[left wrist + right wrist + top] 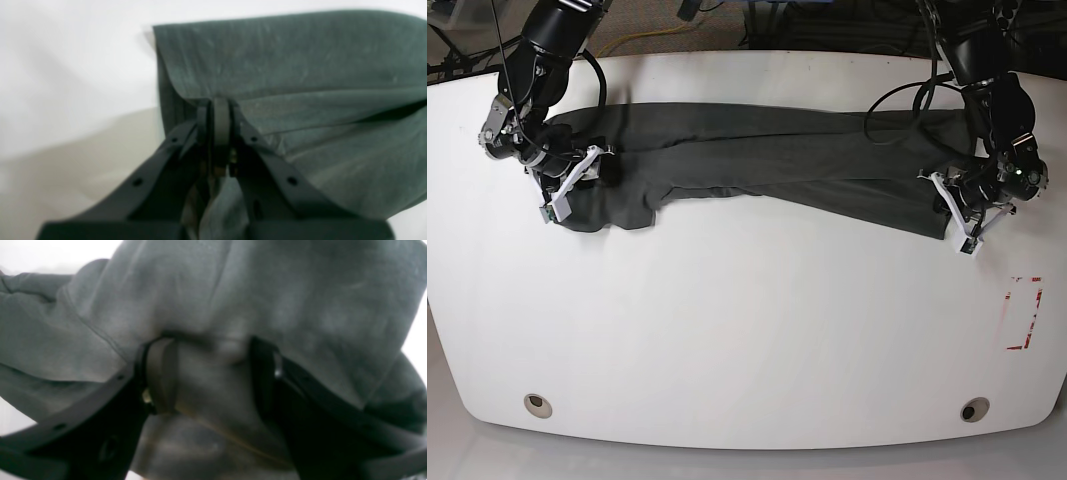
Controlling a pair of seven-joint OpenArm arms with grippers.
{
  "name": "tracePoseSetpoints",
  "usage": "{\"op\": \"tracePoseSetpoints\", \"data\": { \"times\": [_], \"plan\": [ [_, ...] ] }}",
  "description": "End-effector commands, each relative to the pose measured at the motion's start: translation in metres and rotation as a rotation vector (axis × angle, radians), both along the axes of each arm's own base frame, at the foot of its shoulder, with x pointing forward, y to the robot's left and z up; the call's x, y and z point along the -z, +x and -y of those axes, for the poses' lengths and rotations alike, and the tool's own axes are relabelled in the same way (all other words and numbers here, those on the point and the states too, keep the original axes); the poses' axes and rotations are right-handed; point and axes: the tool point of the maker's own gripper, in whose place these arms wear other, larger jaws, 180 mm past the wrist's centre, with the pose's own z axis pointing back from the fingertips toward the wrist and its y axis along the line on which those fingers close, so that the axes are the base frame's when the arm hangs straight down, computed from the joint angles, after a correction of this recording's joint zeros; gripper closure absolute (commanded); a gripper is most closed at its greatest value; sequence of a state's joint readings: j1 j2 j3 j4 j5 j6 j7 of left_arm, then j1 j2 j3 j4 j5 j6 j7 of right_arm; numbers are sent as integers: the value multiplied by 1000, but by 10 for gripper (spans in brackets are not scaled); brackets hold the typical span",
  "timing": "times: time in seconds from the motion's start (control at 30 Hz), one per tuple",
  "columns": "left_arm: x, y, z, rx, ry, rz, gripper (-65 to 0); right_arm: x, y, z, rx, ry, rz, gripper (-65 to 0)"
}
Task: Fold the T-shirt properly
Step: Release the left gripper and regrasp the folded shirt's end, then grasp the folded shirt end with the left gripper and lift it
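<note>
Two grippers sit at opposite ends of the T-shirt (767, 165), which lies stretched in a long dark band across the far half of the tabletop (747, 330), its long axis running parallel to the far edge. The left gripper (220, 110) is at the end of the band near the tabletop's right edge, its jaws pressed fully together on a fold of cloth at the shirt's near border; the left wrist view shows fabric pinched between the pads and more of it trailing down between the fingers. The right gripper (213, 356) is at the other end, near the left edge, where the cloth bunches into a rounded lump. Its jaws stand roughly half open with fabric filling the gap between them, but the right wrist view is blurred and it appears, rather than is certain, that they are only resting on the cloth, not clamping it.

Each arm has its own end of the shirt directly ahead of its jaws, so any fold would carry the near border toward the far edge.

Sleeves and collar cannot be made out in the crumpled left end, and the wrist views cut off most of the garment.
</note>
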State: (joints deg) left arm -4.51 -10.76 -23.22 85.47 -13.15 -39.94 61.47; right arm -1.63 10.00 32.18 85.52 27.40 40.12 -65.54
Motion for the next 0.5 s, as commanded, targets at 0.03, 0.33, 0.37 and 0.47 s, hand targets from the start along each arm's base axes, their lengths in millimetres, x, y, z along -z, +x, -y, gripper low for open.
{"op": "tracePoseSetpoints", "data": {
  "times": [0.03,0.33,0.37,0.47],
  "plan": [
    [-14,9,-4,-2,4,48,0,1,-4,5,-6,-24,-25,-322],
    [-60,4,-11,26,155,97,0,1,-3,4,-6,-22,-24,-320],
    [-68,2,-10,32,177,112,0,1,-3,4,-6,-22,-24,-320],
    [-81,-9,-10,43,233,126,0,1,-3,4,-6,-22,-24,-320]
  ]
}}
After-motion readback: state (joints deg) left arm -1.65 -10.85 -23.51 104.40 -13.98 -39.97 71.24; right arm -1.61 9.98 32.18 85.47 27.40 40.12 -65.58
